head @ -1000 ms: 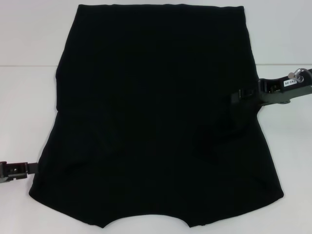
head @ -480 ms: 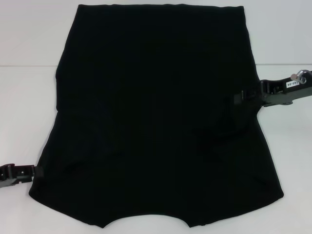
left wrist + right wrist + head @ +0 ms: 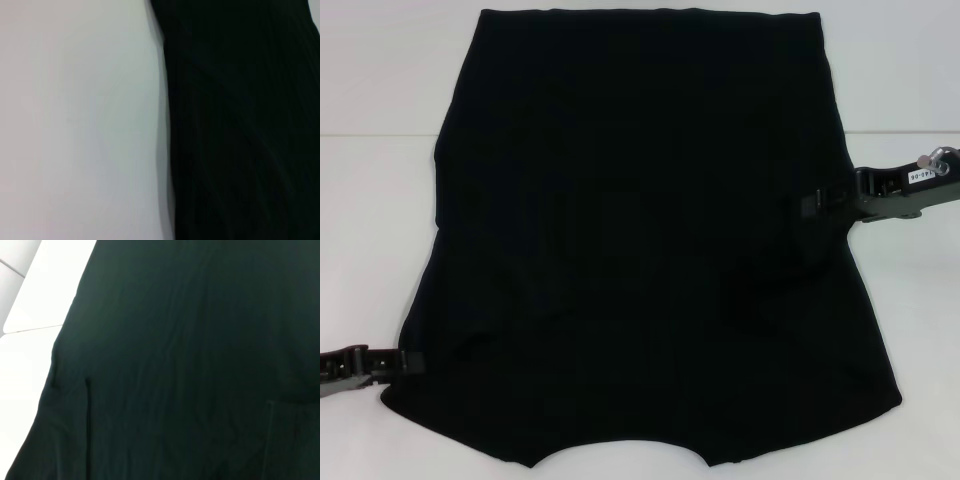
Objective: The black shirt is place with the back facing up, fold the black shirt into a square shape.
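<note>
With the black shirt (image 3: 640, 240) spread over the worktop (image 3: 380, 90), left pincer (image 3: 405, 362) at its near-left edge and right pincer (image 3: 810, 203) over its right edge, grips unreadable, should pinch cloth only.

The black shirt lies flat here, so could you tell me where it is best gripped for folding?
Probably at the black shirt side edges, coming in low from outside. It lies flat, so only edges can be pinched. The left gripper is near the lower left edge; the right gripper is over the right edge.
</note>
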You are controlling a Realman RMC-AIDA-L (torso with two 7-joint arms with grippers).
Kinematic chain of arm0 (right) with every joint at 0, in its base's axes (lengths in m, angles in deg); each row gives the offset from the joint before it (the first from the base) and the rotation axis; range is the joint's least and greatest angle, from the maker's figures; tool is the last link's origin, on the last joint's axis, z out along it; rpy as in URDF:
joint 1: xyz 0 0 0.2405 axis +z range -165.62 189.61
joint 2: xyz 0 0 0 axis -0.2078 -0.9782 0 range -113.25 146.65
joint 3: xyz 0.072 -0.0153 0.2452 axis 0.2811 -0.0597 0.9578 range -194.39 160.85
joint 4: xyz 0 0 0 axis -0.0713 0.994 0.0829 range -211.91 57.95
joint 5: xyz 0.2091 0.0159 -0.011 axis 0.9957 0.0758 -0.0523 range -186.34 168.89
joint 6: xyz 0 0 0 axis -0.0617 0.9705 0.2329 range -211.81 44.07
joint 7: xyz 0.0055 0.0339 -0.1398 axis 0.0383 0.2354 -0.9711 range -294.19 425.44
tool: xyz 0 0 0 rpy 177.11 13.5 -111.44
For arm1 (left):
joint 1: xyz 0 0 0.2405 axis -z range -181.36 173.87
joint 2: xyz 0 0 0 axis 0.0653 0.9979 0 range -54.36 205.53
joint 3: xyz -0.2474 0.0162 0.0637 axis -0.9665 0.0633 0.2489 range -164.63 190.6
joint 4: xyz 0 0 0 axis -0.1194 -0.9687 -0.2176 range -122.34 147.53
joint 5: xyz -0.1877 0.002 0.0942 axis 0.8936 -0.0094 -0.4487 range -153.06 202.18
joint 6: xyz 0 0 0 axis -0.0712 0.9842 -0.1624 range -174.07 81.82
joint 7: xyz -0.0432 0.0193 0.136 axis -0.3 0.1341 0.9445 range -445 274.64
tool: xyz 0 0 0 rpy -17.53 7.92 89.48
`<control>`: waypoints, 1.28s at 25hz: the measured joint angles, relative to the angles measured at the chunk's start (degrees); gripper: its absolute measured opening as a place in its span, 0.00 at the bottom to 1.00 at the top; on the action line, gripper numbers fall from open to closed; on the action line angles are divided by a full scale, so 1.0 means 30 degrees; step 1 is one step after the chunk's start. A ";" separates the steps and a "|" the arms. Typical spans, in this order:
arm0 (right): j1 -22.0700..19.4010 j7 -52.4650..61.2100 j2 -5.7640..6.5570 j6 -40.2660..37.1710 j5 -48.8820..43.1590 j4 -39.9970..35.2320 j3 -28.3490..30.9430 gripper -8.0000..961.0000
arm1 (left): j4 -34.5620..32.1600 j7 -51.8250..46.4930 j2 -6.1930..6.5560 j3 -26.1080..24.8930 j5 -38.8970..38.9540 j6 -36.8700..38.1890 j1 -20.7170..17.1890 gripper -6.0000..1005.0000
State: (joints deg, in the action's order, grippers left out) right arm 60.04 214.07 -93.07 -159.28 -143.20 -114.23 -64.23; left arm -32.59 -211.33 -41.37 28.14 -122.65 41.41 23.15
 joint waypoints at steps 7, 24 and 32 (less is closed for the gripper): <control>-0.0049 -0.0023 0.0044 0.0000 0.0001 0.0000 0.0000 0.53 | -0.0189 -0.0663 -0.0196 0.0767 -0.0194 -0.0239 0.0007 0.45; -0.0168 -0.0036 0.0089 -0.0089 0.0002 -0.0077 0.0000 0.53 | -0.0381 -0.0871 0.0030 0.1045 0.0389 0.1819 0.0193 0.04; -0.0387 -0.0459 0.0455 -0.1266 -0.0006 -0.0112 -0.0075 0.53 | -0.0305 -0.1228 0.0367 0.0558 0.0520 0.3988 0.0727 0.04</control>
State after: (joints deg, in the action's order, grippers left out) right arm 58.88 212.69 -91.71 -163.07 -143.22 -114.57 -64.45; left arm -33.50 -215.01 -40.27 29.82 -121.09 53.38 25.33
